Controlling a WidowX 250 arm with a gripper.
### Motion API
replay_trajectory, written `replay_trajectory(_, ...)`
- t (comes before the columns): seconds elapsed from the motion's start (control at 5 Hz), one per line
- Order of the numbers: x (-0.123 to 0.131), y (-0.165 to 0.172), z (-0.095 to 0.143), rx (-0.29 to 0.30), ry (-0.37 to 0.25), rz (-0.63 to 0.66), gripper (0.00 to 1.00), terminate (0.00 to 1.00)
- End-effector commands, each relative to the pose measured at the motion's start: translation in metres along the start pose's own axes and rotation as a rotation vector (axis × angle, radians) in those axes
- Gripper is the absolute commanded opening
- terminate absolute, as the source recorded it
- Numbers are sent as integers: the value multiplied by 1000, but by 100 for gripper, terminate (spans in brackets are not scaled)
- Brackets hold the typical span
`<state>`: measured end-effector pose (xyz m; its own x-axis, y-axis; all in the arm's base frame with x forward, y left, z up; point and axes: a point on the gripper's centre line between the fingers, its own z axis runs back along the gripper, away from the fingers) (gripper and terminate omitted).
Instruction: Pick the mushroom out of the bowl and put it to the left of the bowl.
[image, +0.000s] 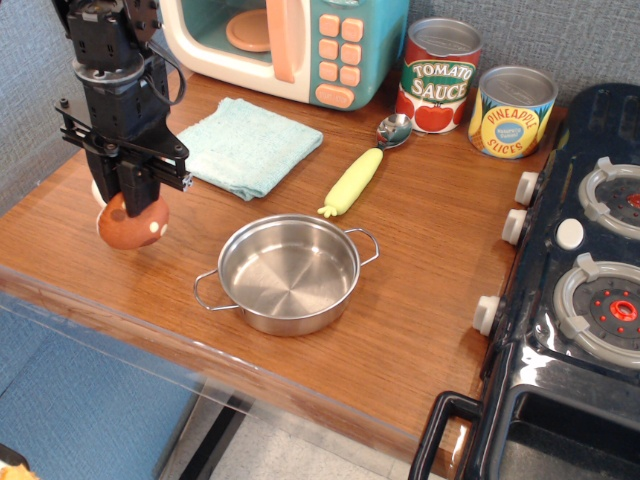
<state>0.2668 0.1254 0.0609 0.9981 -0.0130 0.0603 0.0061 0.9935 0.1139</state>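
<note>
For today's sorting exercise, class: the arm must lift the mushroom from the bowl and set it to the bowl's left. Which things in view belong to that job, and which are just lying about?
Part of the job:
mushroom
bowl
tool, closed on the mushroom

Just lying about:
spoon
blue cloth
tomato sauce can
pineapple can
toy microwave
toy stove

Mushroom (132, 224) in claw (134, 203) left of bowl (288, 272), spoon (361, 169) behind bowl, cloth (246, 144) behind-left, all over bench (420, 260)

Toy microwave (290, 45), teal cloth (245, 145), spoon (362, 168), two cans (478, 92), stove (585, 280).
</note>
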Motion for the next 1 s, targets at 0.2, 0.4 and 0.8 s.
replay_trajectory(0.2, -15, 21, 37, -9, -82, 52, 100, 0)
replay_trajectory(0.4, -16, 21, 38, -5, -62, 42, 100, 0)
replay_trajectory(0.8, -16, 21, 38, -5, -62, 42, 100, 100)
